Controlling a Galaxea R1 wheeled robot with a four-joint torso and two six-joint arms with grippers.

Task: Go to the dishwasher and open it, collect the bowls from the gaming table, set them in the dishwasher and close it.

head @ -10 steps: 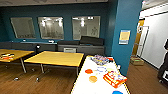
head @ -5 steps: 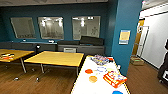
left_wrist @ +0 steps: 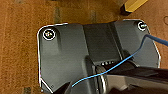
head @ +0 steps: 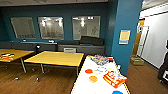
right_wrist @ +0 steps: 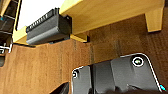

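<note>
Head view: bowls on the gaming table ahead; whether either arm's fingers are apart, cannot tell.

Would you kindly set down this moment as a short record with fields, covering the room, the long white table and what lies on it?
room: dark teal walls, wooden floor
gaming table: long white-topped table with yellow rim, lower right in the head view
bowls: red-orange round bowl, orange round bowl, bright blue bowl at the near edge
other items on it: colourful game boxes
neighbouring furniture: plain yellow-topped table to its left
black object: partly seen at the right edge
</note>
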